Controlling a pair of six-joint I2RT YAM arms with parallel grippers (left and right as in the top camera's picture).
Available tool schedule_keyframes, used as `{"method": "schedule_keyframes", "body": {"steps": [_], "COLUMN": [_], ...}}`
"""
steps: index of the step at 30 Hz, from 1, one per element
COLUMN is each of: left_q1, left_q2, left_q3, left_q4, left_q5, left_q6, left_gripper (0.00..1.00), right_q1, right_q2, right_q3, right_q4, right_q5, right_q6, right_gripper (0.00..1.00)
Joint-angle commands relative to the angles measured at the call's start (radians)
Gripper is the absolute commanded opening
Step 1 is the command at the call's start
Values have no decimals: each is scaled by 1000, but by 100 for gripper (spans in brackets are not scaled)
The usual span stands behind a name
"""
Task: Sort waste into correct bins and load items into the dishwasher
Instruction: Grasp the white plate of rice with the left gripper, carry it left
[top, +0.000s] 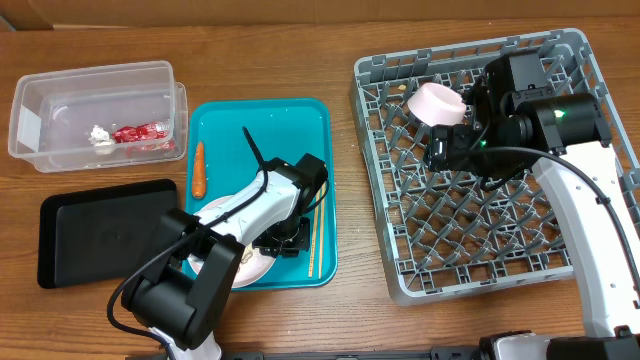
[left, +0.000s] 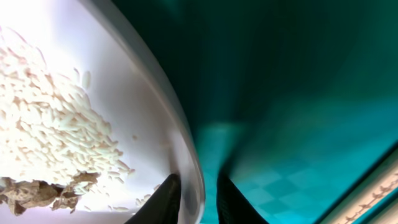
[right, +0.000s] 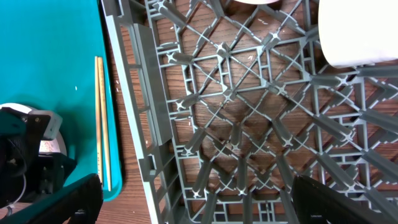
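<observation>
I'm working at what is looking like a robotics lab bench dressed as a kitchen: my left arm (top: 250, 205) and right arm (top: 590, 220) are reaching over a plain wooden table (top: 340, 60) carrying a grey dish rack (top: 470, 250), teal tray (top: 290, 130) and clear tub (top: 70, 120).

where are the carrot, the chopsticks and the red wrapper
carrot (top: 198, 168), overhead view, middle of its orange body
chopsticks (right: 102, 124), right wrist view, midway along the pair
red wrapper (top: 138, 133), overhead view, centre of the crinkled red part

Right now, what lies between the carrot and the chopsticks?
Overhead view: the left arm crosses between carrot and chopsticks, over the plate, all on the teal tray.
</observation>
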Motion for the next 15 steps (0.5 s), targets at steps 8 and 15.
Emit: {"method": "schedule_keyframes", "body": {"steps": [8,15], "left_q1": [2,2], "left_q2": [8,8], "left_q3": [34,100], "left_q4": [105,141], "left_q5": [-184,-185], "left_q6": [53,126], "left_gripper": [4,4], "right_q1": [1,1], "right_q2": [-15,-15], "right_q3": [3,3], "right_q4": [-5,-5], "right_q5": [-5,-5], "right_q6": [-8,-8], "right_gripper": [100,100]}}
